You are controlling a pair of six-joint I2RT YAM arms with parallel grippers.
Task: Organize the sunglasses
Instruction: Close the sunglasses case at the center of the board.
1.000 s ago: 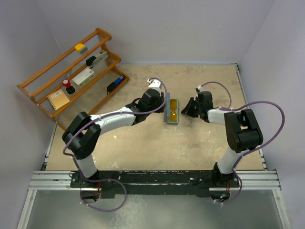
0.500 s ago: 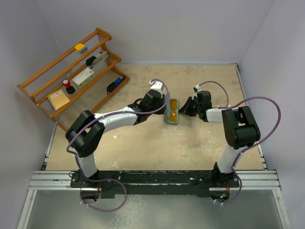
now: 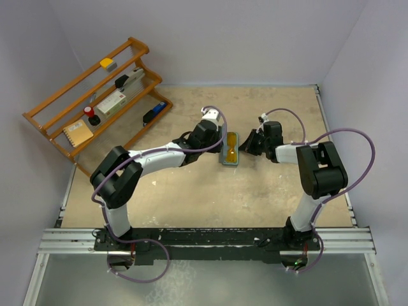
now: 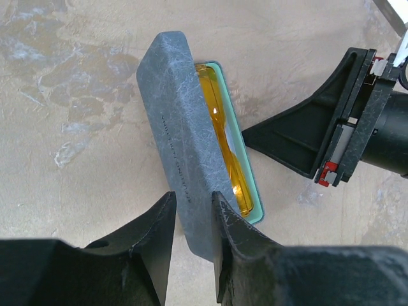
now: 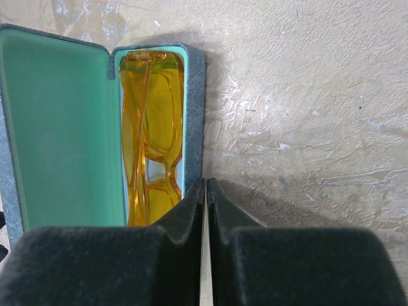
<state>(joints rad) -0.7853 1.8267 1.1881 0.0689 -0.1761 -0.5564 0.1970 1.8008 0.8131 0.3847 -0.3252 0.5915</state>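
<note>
The left gripper (image 4: pixel 191 213), slightly parted, is at the outer side of the case lid (image 4: pixel 178 150); the right gripper (image 5: pixel 205 197), pressed closed and empty, touches the case (image 5: pixel 194 115) holding the sunglasses (image 5: pixel 150 137) mid-table (image 3: pixel 191 191)

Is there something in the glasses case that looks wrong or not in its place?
Nothing stands out. The yellow sunglasses lie folded inside the open case, within its green lining, nothing sticking over the rim. The lid stands partly raised in front of the left gripper fingers. The right gripper, jaws together, sits beside the case.
</note>
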